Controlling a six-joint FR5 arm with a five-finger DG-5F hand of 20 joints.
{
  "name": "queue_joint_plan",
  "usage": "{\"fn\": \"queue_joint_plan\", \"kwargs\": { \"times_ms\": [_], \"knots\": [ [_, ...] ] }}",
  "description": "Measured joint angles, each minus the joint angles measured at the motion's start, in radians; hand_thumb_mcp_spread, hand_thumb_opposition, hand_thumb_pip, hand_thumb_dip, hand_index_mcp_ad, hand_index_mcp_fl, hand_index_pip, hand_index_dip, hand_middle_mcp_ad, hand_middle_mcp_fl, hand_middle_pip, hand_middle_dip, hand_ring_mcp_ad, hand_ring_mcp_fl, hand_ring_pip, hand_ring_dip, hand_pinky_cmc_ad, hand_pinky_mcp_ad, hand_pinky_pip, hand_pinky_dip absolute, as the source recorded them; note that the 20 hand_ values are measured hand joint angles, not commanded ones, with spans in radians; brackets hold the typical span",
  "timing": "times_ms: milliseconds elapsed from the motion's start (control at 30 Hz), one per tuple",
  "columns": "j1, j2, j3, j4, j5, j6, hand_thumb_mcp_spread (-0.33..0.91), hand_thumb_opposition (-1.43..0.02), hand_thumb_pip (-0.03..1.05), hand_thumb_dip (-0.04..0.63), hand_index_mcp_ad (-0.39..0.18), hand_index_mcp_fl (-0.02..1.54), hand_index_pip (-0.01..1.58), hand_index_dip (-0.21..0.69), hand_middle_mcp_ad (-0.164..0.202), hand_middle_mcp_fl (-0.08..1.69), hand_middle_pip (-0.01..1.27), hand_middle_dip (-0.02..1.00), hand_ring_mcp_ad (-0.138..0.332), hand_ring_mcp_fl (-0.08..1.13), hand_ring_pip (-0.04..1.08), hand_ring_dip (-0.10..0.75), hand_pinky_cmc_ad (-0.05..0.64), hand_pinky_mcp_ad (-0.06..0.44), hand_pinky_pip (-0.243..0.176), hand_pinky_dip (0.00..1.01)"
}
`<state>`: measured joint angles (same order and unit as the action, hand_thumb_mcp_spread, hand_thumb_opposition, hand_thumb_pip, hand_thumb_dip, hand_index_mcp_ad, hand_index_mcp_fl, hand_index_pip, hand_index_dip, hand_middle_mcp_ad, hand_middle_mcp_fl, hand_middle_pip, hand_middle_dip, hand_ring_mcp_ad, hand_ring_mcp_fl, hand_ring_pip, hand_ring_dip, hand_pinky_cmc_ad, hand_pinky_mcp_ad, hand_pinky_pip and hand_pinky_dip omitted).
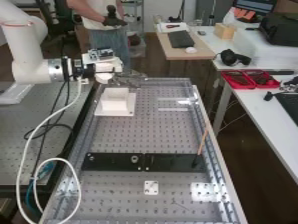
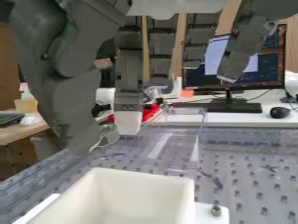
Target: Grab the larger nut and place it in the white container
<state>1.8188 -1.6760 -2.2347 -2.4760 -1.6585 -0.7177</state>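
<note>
The hand (image 1: 130, 79) is at the bench's far end, above and just beyond the white container (image 1: 115, 102). In the wrist view the thumb and one finger of the hand (image 2: 128, 82) come close together, and a small silvery piece, seemingly the larger nut (image 2: 111, 134), is pinched between their tips. The container (image 2: 143, 187) lies below the fingertips; the part of its inside that shows holds nothing. On the black bar (image 1: 114, 164) stand the smaller nut (image 1: 91, 158) and the bearing (image 1: 134, 159).
A wooden stick (image 1: 203, 142) leans at the bar's right end. A small white plate (image 1: 151, 187) lies nearer on the bench. Clear plastic pieces (image 1: 174, 104) are right of the container. A white cable (image 1: 33, 135) loops down at the left. Red trays (image 1: 249, 79) stand on the side table.
</note>
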Motion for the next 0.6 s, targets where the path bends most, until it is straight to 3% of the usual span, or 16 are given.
{"fn": "queue_joint_plan", "kwargs": {
  "times_ms": [600],
  "knots": [
    [0.025, -0.058, -0.042, 0.056, 0.027, -0.009, 0.38, -0.86, 0.59, 0.234, -0.019, 0.42, 1.52, 0.143, 0.049, 0.26, 0.13, 0.21, 0.113, 0.05, 0.1, 0.079, 0.328, 0.278, -0.012, 0.33]
  ]
}}
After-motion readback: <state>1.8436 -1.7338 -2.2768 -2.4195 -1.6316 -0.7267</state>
